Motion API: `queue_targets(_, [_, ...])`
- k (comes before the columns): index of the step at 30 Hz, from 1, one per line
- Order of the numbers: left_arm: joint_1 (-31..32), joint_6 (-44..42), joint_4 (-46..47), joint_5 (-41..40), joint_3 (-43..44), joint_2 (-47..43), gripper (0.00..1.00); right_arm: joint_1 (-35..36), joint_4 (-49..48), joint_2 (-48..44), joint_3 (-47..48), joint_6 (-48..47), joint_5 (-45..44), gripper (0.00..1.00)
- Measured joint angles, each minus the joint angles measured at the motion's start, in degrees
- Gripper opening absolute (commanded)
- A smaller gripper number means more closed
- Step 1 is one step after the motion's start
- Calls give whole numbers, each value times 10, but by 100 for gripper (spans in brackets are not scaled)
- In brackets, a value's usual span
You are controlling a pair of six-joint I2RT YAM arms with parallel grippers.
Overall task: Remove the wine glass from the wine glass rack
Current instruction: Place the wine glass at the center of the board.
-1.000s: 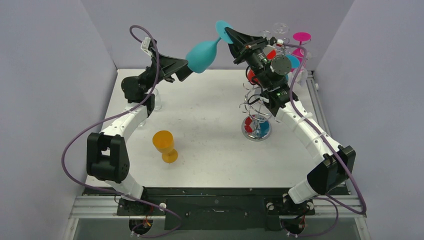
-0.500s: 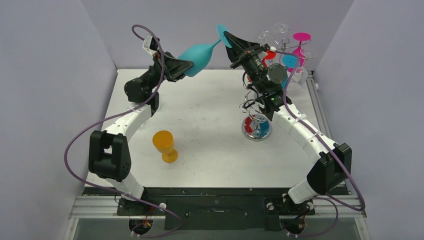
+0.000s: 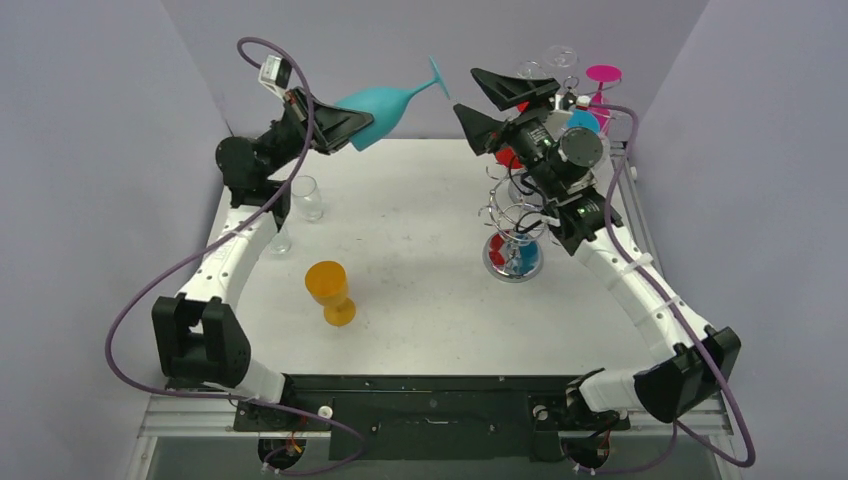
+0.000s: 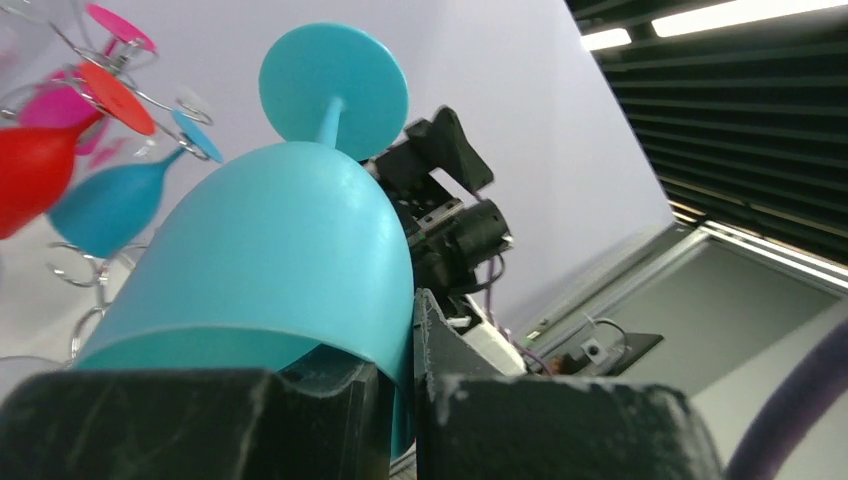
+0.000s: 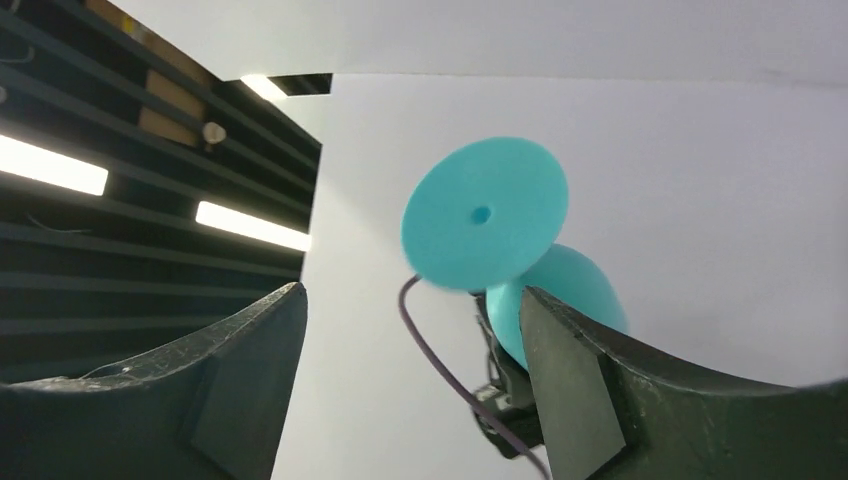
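- A slip is looking like the main risk: the left gripper (image 3: 345,125) is clenching the teal plastic wine glass (image 3: 385,100) by its bowl only. In the left wrist view the fingers (image 4: 560,420) appear to be pinching the thin wall at the rim, so the stem and foot are hanging out sideways, well beyond the jaws.
- Any quick swing or tilt could be levering the smooth bowl (image 4: 290,250) out of that narrow pinch and dropping it onto the white table (image 3: 420,290).
- A knock is the second risk: the right gripper (image 3: 467,90) is standing wide apart and gripping nothing. The glass's round foot (image 5: 485,215) is floating just beyond its fingertips, apart from both and roughly in line with the gap.
- A careless pull-back could also be brushing the right arm against the wire wine glass rack (image 3: 515,215) just behind those jaws, where red, pink and blue glasses are hanging.
- Below the left jaws, a clear glass tumbler (image 3: 308,197) and an orange goblet (image 3: 330,290) are standing where a hasty set-down could be toppling them.
- The teal glass is riding high in the air, clear of the rack, bowl inside the left jaws and foot pointing toward the right ones.
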State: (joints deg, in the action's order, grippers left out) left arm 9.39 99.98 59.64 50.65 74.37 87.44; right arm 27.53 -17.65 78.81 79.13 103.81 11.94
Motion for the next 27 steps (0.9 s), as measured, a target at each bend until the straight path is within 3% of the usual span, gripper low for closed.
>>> queue_targets(3, [-28,-87,-139,9,34,-35,0,-9,66,-39,4,-61,-7,74])
queue_targets(7, [-52,-262,-430,-12,138,-70,0,-16,151,-73,11,-140,-20,74])
queue_targets(10, [-58,-421,-674,-78,265,-68,0,-17,226,-79,36,-206,-30,74])
queue_targets(15, [-57,-621,-952,-214,379,-67,0,-21,360,-68,116,-330,-49,74])
queue_targets(22, [-46,-758,-1182,-375,394,-28,0,-21,481,-32,203,-471,-64,74])
queue_targets(27, [-17,-811,-1260,-424,372,-3,0,-21,544,-11,206,-528,-67,74])
